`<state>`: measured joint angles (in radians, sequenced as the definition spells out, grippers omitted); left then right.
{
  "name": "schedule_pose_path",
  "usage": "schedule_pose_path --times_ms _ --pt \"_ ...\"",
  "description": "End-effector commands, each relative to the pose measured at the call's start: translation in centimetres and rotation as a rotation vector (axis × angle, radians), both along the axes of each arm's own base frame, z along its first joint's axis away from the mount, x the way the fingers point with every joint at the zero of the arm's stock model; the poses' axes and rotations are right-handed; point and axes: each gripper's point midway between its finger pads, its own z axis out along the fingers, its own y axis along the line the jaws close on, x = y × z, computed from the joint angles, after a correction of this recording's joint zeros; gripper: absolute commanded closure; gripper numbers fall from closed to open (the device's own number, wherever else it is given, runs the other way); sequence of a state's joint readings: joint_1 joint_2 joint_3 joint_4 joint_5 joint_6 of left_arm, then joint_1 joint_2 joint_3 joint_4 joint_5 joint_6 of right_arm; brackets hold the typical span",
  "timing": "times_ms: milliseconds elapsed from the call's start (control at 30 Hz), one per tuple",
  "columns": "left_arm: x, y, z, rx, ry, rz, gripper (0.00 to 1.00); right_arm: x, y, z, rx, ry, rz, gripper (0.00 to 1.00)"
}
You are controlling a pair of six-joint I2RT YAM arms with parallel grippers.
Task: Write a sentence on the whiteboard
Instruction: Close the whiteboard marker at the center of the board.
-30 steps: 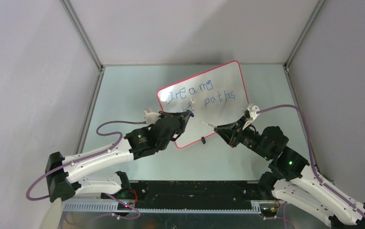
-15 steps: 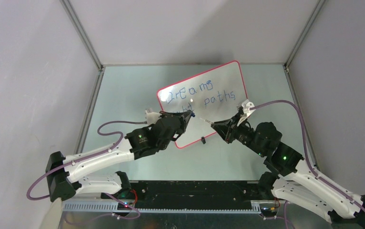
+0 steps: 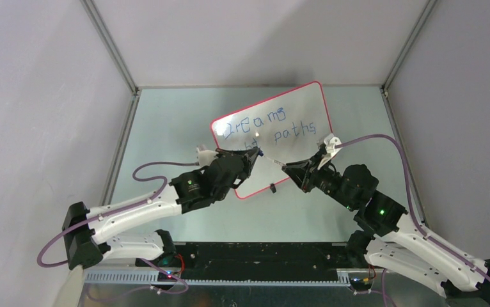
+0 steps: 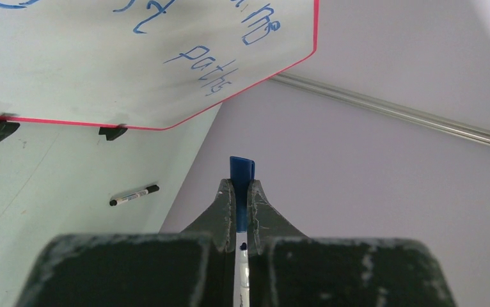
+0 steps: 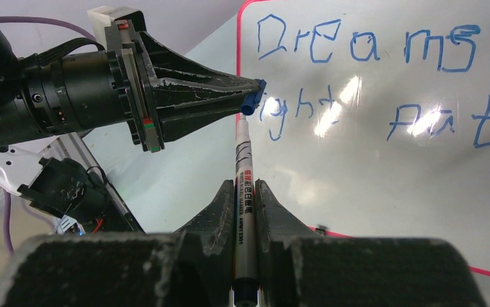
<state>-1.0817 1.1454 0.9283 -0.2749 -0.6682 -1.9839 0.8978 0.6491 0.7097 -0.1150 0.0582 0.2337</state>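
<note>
blue cap [image 4: 241, 167]: pinched in my left gripper [image 4: 241, 190], jaws closed on it. marker [image 5: 242, 150]: clamped tight in my right gripper [image 5: 244, 192], tip at the cap. whiteboard [image 3: 300, 150]: standing mid-table, just beyond both grippers. sentence [image 5: 364, 48]: blue handwriting, two lines, "dreams light paths".

Bright, even light falls from overhead, leaving only faint, soft-edged shadows on the pale green worktop [image 3: 165, 128]. The glossy whiteboard [image 5: 383, 192] throws back white glare streaks across its lower line of writing in the right wrist view and one small hot spot in the top view. In the wrist views the dark bodies of the left end effector [image 4: 241, 195] and right end effector [image 5: 245, 192] along the bottom edge look soft and grainy, while the blue lettering [image 5: 364, 48] is crisp.
</note>
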Motion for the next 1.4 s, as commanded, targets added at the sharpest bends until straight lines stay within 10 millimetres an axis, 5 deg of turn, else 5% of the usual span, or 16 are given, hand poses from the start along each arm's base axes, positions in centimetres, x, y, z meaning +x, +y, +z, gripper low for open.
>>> schedule_pose_path --times_ms 0,1033,1367 --pt "0.2 -0.4 1.5 -0.054 -0.017 0.009 1.00 0.2 -0.1 3.8 0.069 -0.075 -0.013 1.00" --pt "-0.2 -1.8 1.6 -0.093 -0.009 -0.047 1.00 1.4 0.5 3.2 0.042 -0.076 -0.050 1.00" --pt "-0.4 -4.3 2.0 -0.122 0.004 -0.118 1.00 3.4 3.2 1.0 -0.204 -0.197 -0.171 1.00"
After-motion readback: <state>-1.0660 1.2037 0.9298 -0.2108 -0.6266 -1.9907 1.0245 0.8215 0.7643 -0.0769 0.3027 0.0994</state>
